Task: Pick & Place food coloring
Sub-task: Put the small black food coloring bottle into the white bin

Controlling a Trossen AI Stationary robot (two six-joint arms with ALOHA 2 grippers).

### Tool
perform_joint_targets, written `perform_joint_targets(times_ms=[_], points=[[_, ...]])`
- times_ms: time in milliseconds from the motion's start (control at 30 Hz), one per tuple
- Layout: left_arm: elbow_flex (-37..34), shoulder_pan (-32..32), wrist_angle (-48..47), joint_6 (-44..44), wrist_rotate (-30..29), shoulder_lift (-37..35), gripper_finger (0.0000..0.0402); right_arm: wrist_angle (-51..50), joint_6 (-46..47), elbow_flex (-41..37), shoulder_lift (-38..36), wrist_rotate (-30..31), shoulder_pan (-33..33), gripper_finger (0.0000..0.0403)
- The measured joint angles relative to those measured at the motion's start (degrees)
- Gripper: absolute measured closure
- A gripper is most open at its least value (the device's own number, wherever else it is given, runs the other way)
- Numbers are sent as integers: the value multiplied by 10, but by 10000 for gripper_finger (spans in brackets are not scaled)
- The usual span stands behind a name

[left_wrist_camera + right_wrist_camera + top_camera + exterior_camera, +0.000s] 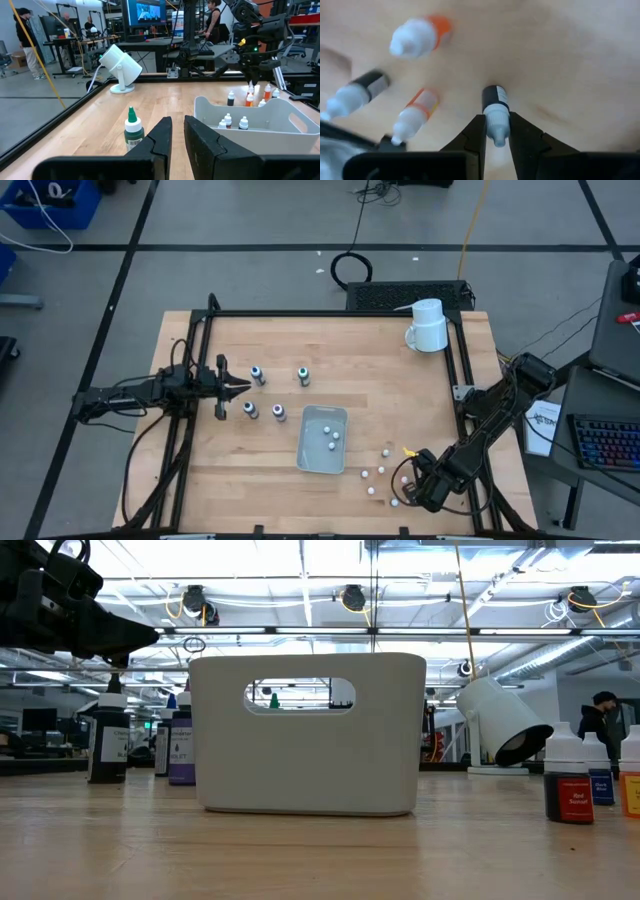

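Four food coloring bottles with dark caps [257,375] [303,375] [250,410] [279,412] stand on the wooden table, left of the white bin [322,440]. My left gripper [243,387] [178,122] hovers among them, slightly open and touching nothing. A green-capped bottle [132,130] stands just beyond its fingers. White-capped bottles stand inside the bin [227,120] and on the table right of it [380,470]. My right gripper [408,483] [497,120] is over that right-hand group, shut on a dark-labelled bottle [495,97]. My right gripper pinches the dark-labelled food coloring bottle by its white cap [497,131], one finger on each side. The fingers come from above, pointing down. The bottle stays upright, its dark body [495,95] below the fingers. I cannot tell whether its base is on the table.
A white lamp [428,325] sits tilted near the table's far right corner. Three more white-capped bottles [417,35] [355,92] [415,115] stand close beside the held one. A black frame rail [330,313] borders the table. People move in the room behind.
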Motion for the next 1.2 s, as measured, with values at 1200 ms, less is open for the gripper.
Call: perform_joint_targets(times_ms=[1200], points=[[0,0,0,0,0,0,344,32,-992,247,-10,176,-428,351]])
